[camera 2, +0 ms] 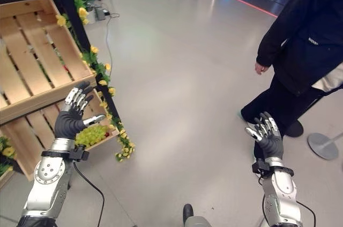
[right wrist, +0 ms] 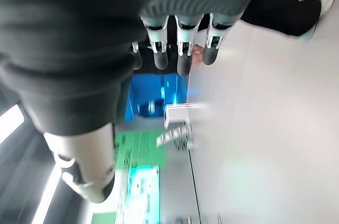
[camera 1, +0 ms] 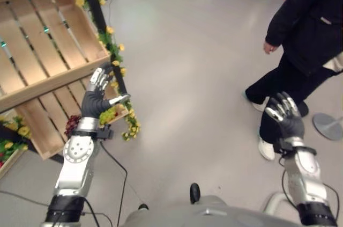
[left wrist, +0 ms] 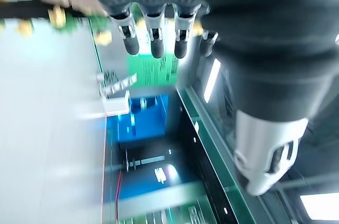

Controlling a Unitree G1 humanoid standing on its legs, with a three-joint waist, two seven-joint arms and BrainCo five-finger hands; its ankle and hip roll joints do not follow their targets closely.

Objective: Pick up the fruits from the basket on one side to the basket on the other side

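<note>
We take the wooden crate rack (camera 1: 37, 50) as our landmark, the largest thing before us. It carries two slatted crates: an upper one, which looks bare of fruit in what we can see, and a lower crate (camera 1: 43, 122) beneath it. A garland of yellow flowers (camera 1: 115, 58) runs down the rack's dark post on the side nearest the open floor.

A person (camera 2: 305, 50) in dark clothes and white shoes stands well apart from the rack, across the open floor. Near the person's feet, farther still from the rack, a round grey stand base (camera 1: 328, 126) lies flat on the floor.

Our left hand (camera 2: 72, 113) is raised just in front of the rack's lower crate, fingers spread and straight, thumb out, holding nothing. Our right hand (camera 2: 266, 136) hangs well away from the rack, close to the person's legs, fingers likewise spread and empty.

The fruit we can count is small: one bunch of green grapes (camera 2: 92, 134) and one bunch of dark red grapes (camera 1: 71, 124), both in the lower crate just beyond the left hand.

We judge three risks. The right hand could brush the person if it swings outward. The left hand, reaching in, could snag the garland or knock the crate's front edge. Grapes are soft and loosely held, so a hard squeeze would crush them, while a weak grasp would shed berries. We see no second basket, so the drop point is uncertain.
</note>
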